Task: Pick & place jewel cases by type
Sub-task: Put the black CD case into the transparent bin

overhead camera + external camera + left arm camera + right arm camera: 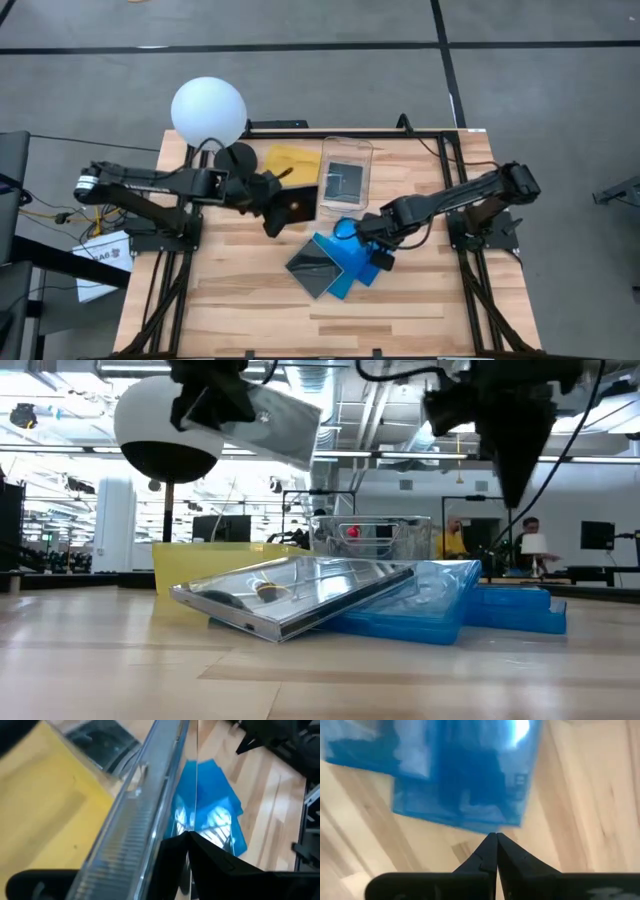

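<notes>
1. Nearest the low camera lies a clear jewel case (pixel 290 595), tilted, one edge on the table (pixel 240 300) and the other propped on the blue jewel cases (pixel 450 605) behind it. From above it shows as a dark square at mid-table, overlapping the blue ones.
2. The right gripper (pixel 384 252) hangs just over the blue pile's right side, its fingers pressed together point to point and holding nothing (the wrist view shows bare wood and blue plastic beyond the tips).
3. Further back and to the left, the left gripper (pixel 272 200) is clamped on another clear jewel case (pixel 300 203), lifted off the table and held at a slant. It hangs at the front end of the yellow tray (pixel 285 160), left of the clear container (pixel 345 170).
4. The container already holds a clear case with a disc, so the carried one probably belongs there too; that is my reading.
5. To do this well: level the case before lowering, centre it between the container's walls so no corner catches the rim, and let go only once it rests flat.
6. The right arm should wait clear of the container (the two arms are near each other), then spread its fingers before going for a blue case.
</notes>
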{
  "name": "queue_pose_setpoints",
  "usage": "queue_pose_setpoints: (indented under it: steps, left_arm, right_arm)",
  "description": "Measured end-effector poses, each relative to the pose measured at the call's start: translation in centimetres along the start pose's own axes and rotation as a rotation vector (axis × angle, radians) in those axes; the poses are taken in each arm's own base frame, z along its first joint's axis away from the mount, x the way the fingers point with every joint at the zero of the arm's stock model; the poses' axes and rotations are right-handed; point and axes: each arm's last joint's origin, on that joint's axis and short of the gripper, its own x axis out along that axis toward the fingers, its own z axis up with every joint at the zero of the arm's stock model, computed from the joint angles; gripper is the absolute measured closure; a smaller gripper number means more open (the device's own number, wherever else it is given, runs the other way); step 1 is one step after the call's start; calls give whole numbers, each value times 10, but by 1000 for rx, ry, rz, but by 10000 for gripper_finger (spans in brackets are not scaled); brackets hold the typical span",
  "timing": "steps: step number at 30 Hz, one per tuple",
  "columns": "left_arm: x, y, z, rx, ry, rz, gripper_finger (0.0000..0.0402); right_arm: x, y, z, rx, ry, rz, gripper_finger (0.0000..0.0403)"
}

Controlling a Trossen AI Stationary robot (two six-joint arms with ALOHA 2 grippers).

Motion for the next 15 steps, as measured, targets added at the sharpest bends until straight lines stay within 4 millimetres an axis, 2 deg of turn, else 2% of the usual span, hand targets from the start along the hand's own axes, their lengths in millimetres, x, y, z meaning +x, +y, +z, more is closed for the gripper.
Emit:
queue_pose_setpoints:
  steps: [10, 15]
  left_arm:
    - [20, 2, 41, 101, 70, 34, 317]
    - [35, 4, 67, 156, 117, 71, 317]
  right_arm:
    - [3, -36, -35, 144, 45, -33, 403]
    - [-1, -52, -44, 193, 30, -22, 403]
